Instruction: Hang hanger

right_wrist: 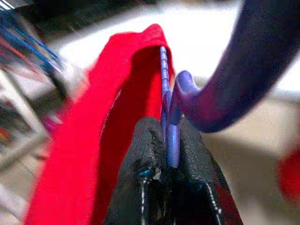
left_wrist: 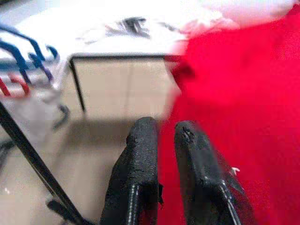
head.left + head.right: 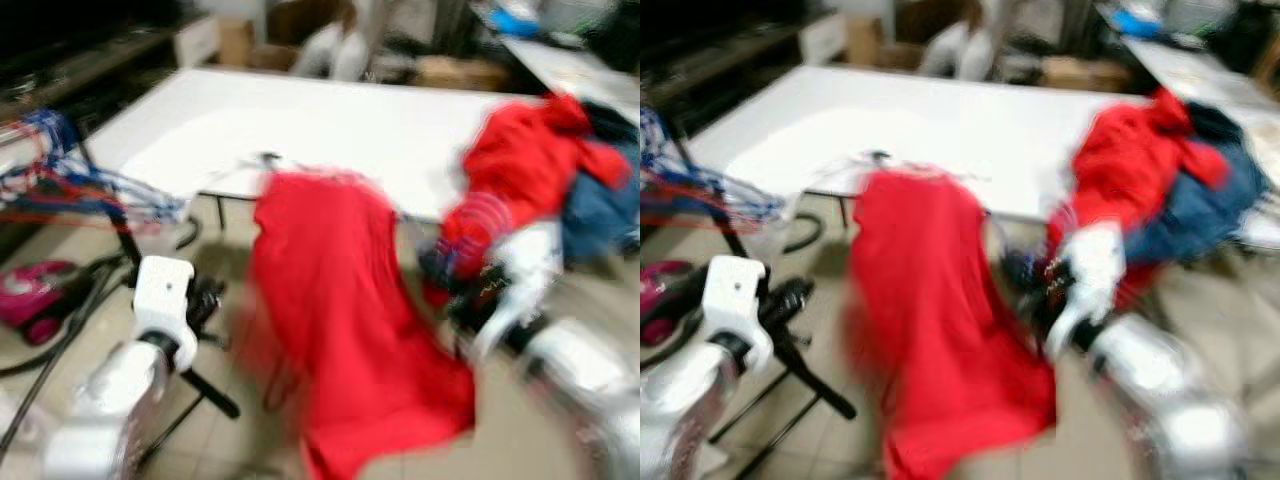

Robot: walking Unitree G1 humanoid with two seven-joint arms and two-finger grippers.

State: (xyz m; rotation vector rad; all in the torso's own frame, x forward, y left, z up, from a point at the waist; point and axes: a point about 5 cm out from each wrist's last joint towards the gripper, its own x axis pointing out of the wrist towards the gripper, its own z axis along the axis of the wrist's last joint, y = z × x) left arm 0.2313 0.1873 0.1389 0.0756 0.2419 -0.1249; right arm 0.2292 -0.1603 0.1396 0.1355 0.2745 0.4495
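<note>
A red garment (image 3: 340,300) hangs in front of me, draped over a blue hanger (image 1: 220,79). My right gripper (image 1: 166,136) is shut on the hanger's stem just below its hook, at the garment's right edge (image 3: 450,280). The left gripper (image 3: 205,300) hovers left of the cloth at about mid height. In the left wrist view its fingers (image 2: 140,154) stand almost together with nothing between them, and the red cloth is just beyond. A rack of blue and red hangers (image 3: 60,180) stands at the far left. Both eye views are blurred.
A white table (image 3: 330,120) stands behind the garment, with a heap of red and blue clothes (image 3: 550,170) on its right end. The rack's black legs (image 3: 200,385) spread over the tiled floor by my left arm. A pink object (image 3: 35,295) and cables lie at the left.
</note>
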